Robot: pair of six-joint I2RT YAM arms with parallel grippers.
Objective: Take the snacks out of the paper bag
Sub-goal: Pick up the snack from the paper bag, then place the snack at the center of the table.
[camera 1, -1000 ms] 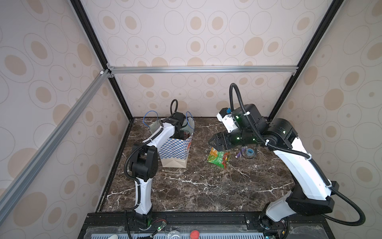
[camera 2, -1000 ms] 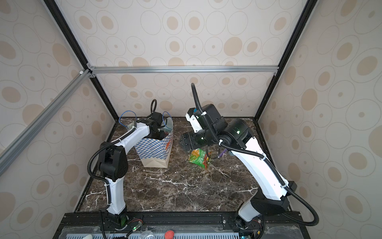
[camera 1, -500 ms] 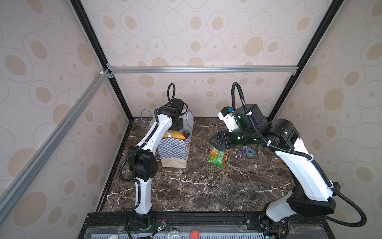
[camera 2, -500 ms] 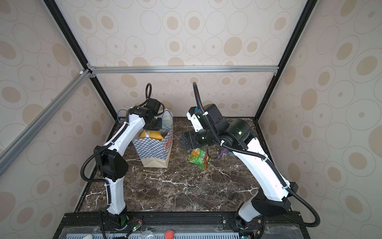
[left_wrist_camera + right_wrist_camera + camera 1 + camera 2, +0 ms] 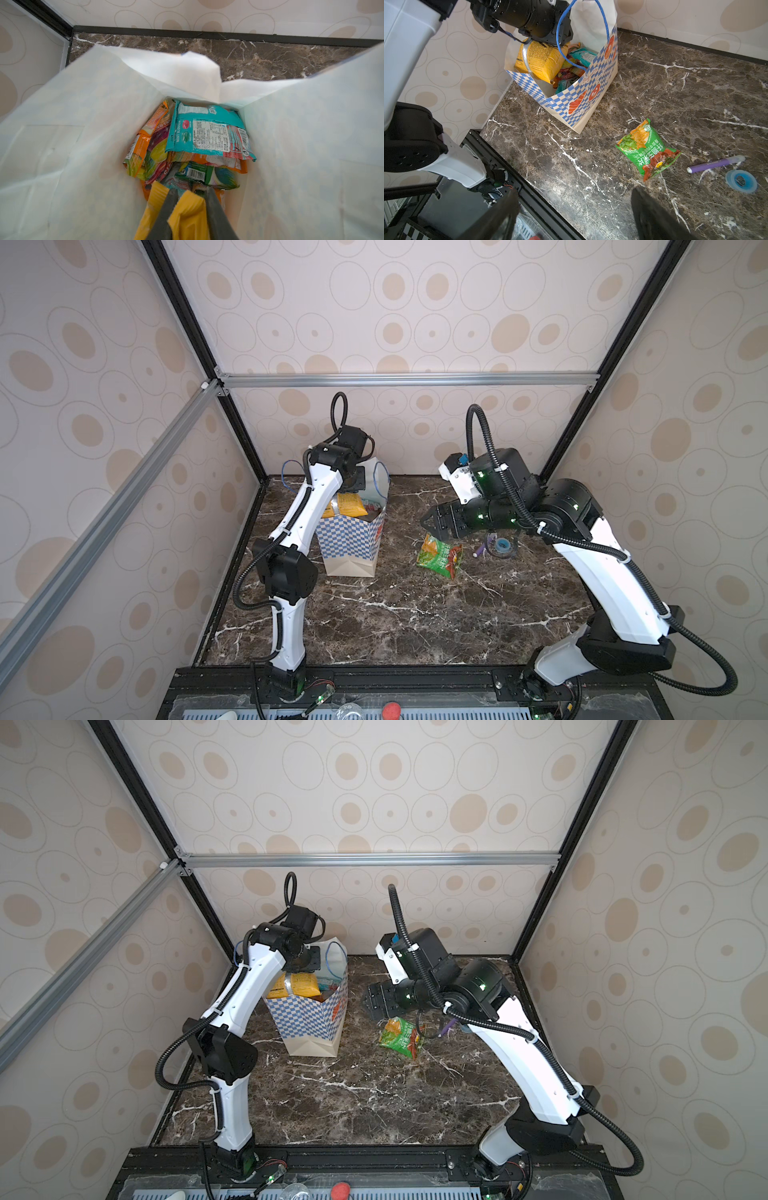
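Observation:
The paper bag [image 5: 353, 543] [image 5: 309, 1023] [image 5: 571, 97] stands upright at the back left, its mouth open. My left gripper [image 5: 190, 193] [image 5: 353, 485] [image 5: 305, 963] hangs over the mouth, shut on the top edge of a yellow snack packet [image 5: 187, 214] [image 5: 349, 506] [image 5: 296, 986] [image 5: 542, 60], which dangles half inside the bag. Several more snacks lie at the bottom, among them a teal packet [image 5: 207, 133] and an orange one [image 5: 143, 143]. One green packet [image 5: 440, 556] [image 5: 401, 1038] [image 5: 648, 149] lies on the table. Just above it my right gripper [image 5: 574, 193] [image 5: 428, 522] [image 5: 368, 1002] stands open and holds nothing.
A purple pen-like stick [image 5: 716, 164] [image 5: 482, 549] and a small blue tape roll [image 5: 740, 180] [image 5: 503, 545] lie right of the green packet. The bag stands close to the left and back walls. The black frame rail [image 5: 542, 199] borders the table's front.
My left gripper has risen from deep inside the bag to above its mouth, bringing the yellow packet up with it. The right arm has hardly moved.

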